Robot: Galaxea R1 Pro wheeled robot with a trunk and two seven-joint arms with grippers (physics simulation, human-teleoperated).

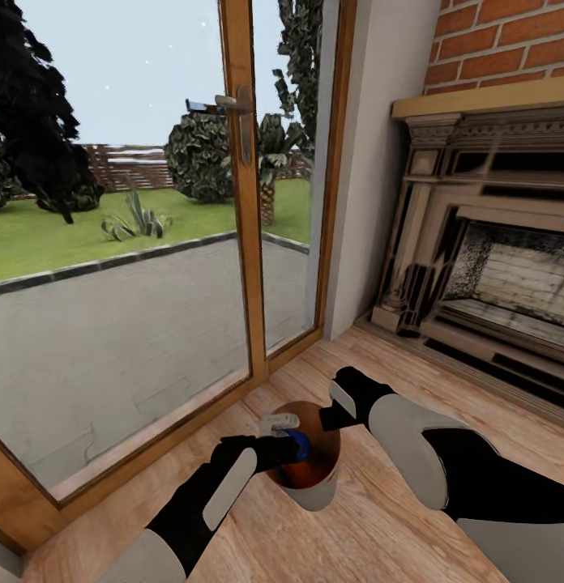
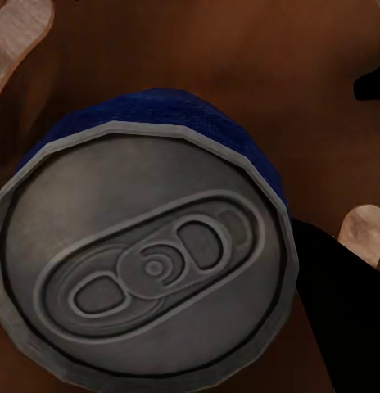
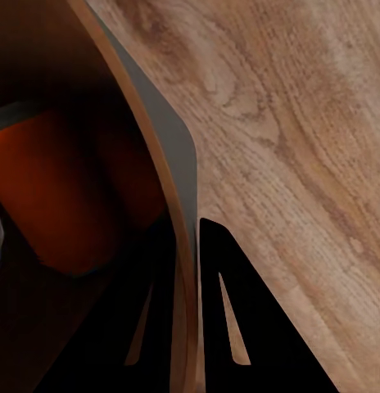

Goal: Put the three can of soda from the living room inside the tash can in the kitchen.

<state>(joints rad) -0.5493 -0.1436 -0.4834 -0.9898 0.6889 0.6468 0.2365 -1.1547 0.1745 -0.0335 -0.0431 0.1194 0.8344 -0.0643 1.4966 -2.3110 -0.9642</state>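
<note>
From the head view, the bin (image 1: 314,478) stands on the wood floor (image 1: 395,526) near a big glass door (image 1: 152,243), with a brick fireplace (image 1: 493,243) off to the side. The left hand (image 1: 286,441) reaches over the bin's mouth and pinches the blue can (image 1: 299,444), which lies tilted just inside the rim. Something orange (image 1: 292,474) shows down in the bin under it. The right hand (image 1: 335,413) sits at the bin's far rim. In the left wrist view, the blue can (image 2: 157,246) is very close, its grey top with the pull tab facing the camera. No brand or writing can be read on it. One dark finger (image 2: 329,295) presses on its side, and the brown inside of the bin (image 2: 239,49) is behind it. In the right wrist view, the right hand (image 3: 194,311) has one dark finger (image 3: 239,319) outside the bin wall (image 3: 165,147) and the other inside, pinching the thin rim between them. An orange can (image 3: 59,188) lies down in the bin, with no writing to read.
</note>
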